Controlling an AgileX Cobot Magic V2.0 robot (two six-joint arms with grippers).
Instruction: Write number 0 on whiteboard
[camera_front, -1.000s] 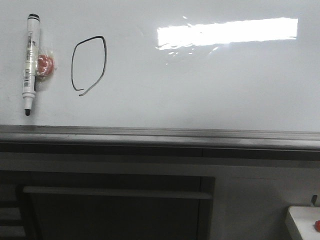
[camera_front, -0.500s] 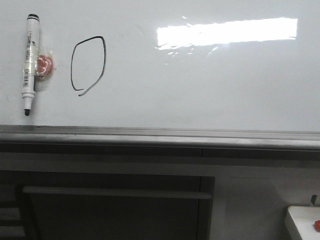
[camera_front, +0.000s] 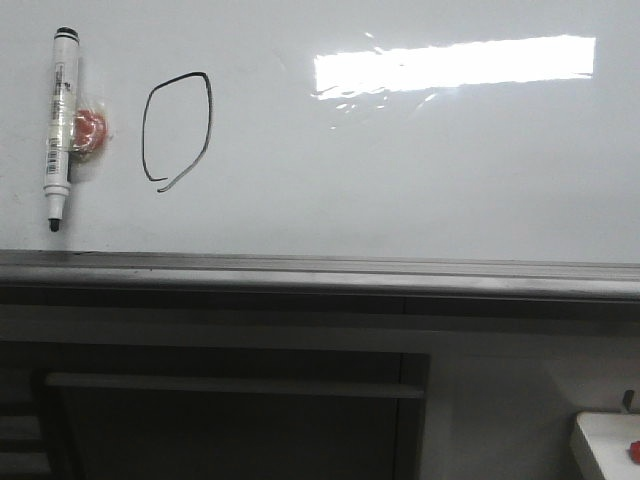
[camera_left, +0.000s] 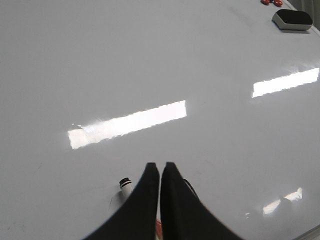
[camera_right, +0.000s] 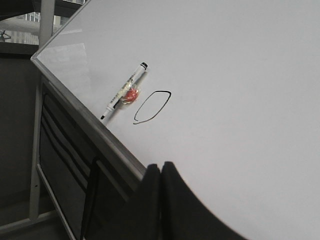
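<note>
The number 0 (camera_front: 177, 130) stays unchanged beside the resting marker (camera_front: 60, 128).

Closed left gripper (camera_left: 160, 172) above whiteboard (camera_left: 150, 60)

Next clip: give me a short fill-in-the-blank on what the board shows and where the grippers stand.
1. The 0 is drawn in ____ ink.
2. The marker lies to the ____ of the 0 in the front view.
3. The left gripper and the right gripper are both ____.

Missing words: black; left; shut

cabinet: dark grey (camera_front: 230, 400) | handle: horizontal bar (camera_front: 235, 385)
</note>
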